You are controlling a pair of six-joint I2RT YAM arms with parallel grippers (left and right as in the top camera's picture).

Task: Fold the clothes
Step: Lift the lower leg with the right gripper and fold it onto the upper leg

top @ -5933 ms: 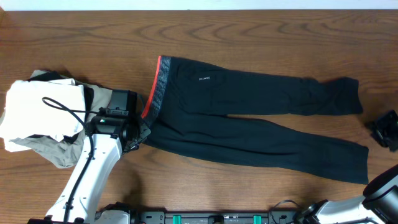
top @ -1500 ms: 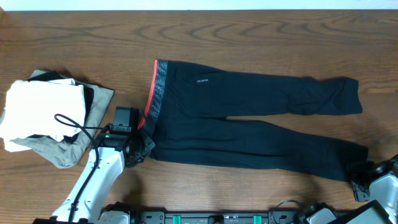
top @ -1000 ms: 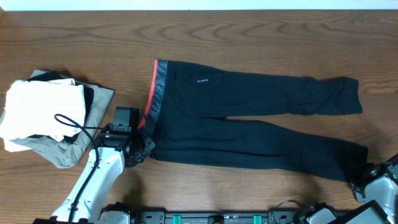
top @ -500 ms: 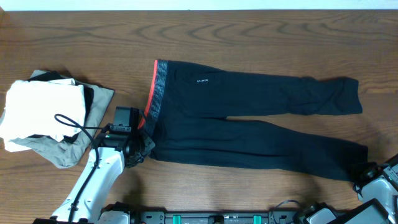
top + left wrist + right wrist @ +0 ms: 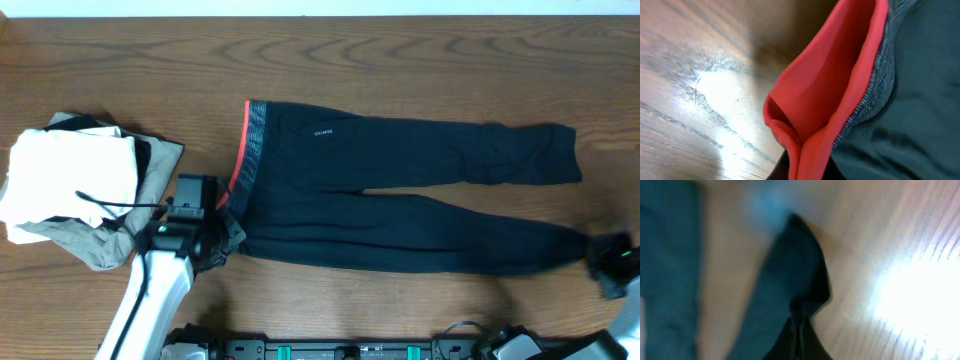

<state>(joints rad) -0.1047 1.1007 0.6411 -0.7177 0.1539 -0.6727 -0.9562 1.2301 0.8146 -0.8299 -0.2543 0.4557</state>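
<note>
Overhead, the leggings (image 5: 400, 190) lay flat across the middle of the table (image 5: 400, 60), with the waistband (image 5: 250, 150) at the left. The left gripper (image 5: 228, 232) pinched the waistband's lower corner. The right gripper (image 5: 600, 262) was clamped on the leggings' end at lower right.

The long black leggings (image 5: 300, 170) lie across the brown wooden table (image 5: 400, 60), waistband left, legs right; a white folded garment (image 5: 70, 175) sits further left.

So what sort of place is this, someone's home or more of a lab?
Probably a robot test bench rather than a home: a wood-grain table, two robot arms at its near edge, and black leggings laid flat beside a pile of folded garments.
</note>
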